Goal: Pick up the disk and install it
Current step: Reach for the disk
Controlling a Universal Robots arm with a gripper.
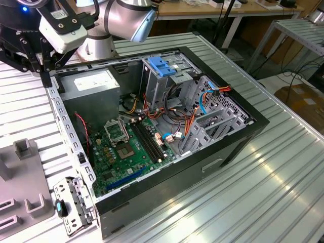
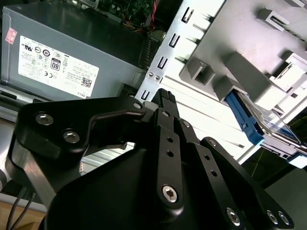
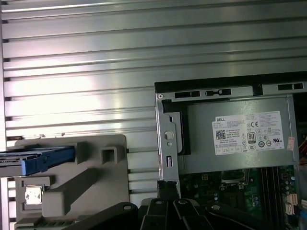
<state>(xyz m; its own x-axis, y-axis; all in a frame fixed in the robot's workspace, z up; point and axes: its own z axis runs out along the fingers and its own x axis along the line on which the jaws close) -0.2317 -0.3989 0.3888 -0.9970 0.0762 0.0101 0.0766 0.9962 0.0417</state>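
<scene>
Ribbed metal tabletop (image 1: 283,167): disk (image 3: 43,160) lay unpicked, uninstalled, in grey fixture (image 3: 112,191) beside computer case (image 1: 212,157); I saw gripper (image 3: 168,188) clenched empty near power supply (image 3: 201,143).

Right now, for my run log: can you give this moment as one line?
gripper: jaws shut, empty, near case edge | disk: in grey holder beside case, untouched | install: not done

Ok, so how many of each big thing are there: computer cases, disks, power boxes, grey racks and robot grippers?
computer case: 1
disk: 1
power box: 1
grey rack: 1
gripper: 1
Total: 5
</scene>
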